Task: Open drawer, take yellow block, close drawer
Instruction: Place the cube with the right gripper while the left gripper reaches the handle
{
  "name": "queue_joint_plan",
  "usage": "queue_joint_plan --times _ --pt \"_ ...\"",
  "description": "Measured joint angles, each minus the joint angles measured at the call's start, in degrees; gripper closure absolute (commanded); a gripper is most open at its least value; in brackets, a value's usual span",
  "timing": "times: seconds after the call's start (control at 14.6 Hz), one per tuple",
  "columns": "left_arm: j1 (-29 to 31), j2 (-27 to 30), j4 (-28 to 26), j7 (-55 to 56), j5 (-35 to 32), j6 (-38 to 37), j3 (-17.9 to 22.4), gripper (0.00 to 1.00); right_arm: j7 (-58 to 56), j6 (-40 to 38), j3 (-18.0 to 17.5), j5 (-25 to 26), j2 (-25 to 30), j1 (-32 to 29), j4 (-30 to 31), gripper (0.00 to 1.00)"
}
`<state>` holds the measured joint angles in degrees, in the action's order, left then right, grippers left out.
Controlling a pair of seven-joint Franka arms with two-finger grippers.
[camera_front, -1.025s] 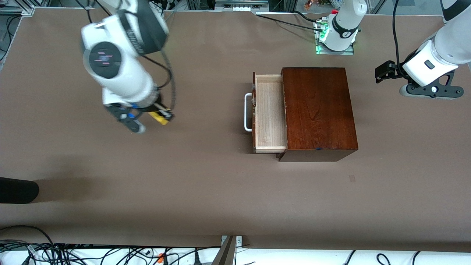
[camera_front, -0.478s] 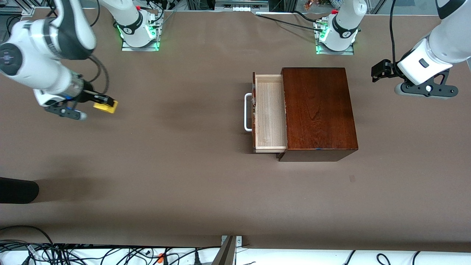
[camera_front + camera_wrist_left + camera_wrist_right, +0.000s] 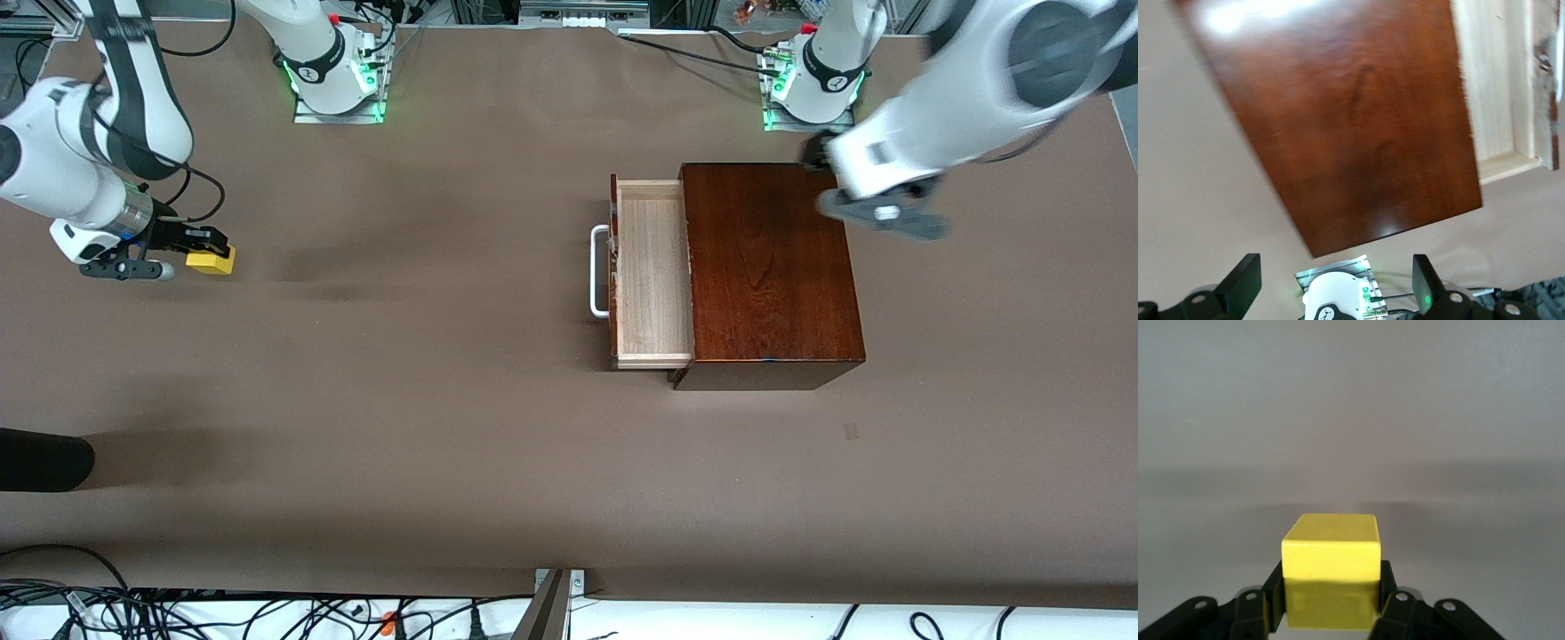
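Yellow block (image 3: pixel 1331 570), plain bright cube, clamped in right hand (image 3: pixel 1330 600); left hand (image 3: pixel 1335 283) spread apart.

The drawer (image 3: pixel 653 271) stands pulled out of the dark wooden box (image 3: pixel 769 271) with its pale interior bare and nothing over it, and its white handle (image 3: pixel 599 271) juts toward the right arm's end with open brown table (image 3: pixel 444 400) all around it. The left gripper (image 3: pixel 1335 283), jaws spread, hangs over the box's top corner nearest the left arm's base. The right gripper (image 3: pixel 200 252), clamped on the yellow block (image 3: pixel 212 260), sits well apart at the right arm's end.
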<state>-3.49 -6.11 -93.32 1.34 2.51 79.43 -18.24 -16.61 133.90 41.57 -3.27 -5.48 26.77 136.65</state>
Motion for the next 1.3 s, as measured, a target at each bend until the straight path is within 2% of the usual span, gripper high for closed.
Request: queue_joint_plan --times 0.27,0.48,0.68,0.82,0.89,0.96,1.02,1.09,1.16,1.3 --pt "-2.27 -10.84 7.18 -5.37 0.03 6.71 -5.93 0.0 -5.31 4.43 0.42 -0.03 -6.88 -3.14 0.89 1.0" --pt "-6.35 -16.63 10.35 -16.78 -0.48 16.22 -6.88 0.0 -7.41 6.03 0.43 -0.72 -9.71 -4.76 0.85 1.0" --pt "-11.47 -20.63 10.66 -28.22 -1.45 24.02 -7.06 0.0 -13.83 6.38 0.41 -5.91 -11.22 -5.49 0.81 1.0" --pt "-15.6 -22.92 10.73 -29.85 -2.77 27.98 -7.17 0.0 -18.68 6.41 0.36 -9.59 -11.82 -5.51 0.76 1.0" --pt "-17.49 -23.8 10.73 -29.97 -4.12 30.05 -7.22 0.0 -20.52 6.42 0.33 -11.23 -12.18 -5.52 0.74 0.95" --pt "-19.32 -24.72 10.74 -30.09 -6.32 32.75 -7.21 0.0 -21.64 6.42 0.24 -12.34 -12.58 -5.52 0.7 0.83" --pt "-20.84 -25.68 10.76 -30.28 -9.74 35.15 -7.21 0.0 -22.08 6.44 0.13 -12.86 -13.01 -5.51 0.61 0.5" --pt "-22.0 -26.73 10.77 -30.68 -14.65 37.06 -7.24 0.0 -22.14 6.49 -0.03 -13.35 -13.34 -5.51 0.48 0.21" --pt "-22.89 -27.86 10.78 -30.85 -18.54 38.58 -7.23 0.0 -22.15 6.54 -0.42 -14.1 -13.5 -5.5 0.25 0.04" --pt "-23.68 -30.25 10.63 -30.88 -18.98 39.74 -7.22 0.0 -22.14 6.57 -1.66 -16.25 -13.55 -5.42 -0.41 0.0"
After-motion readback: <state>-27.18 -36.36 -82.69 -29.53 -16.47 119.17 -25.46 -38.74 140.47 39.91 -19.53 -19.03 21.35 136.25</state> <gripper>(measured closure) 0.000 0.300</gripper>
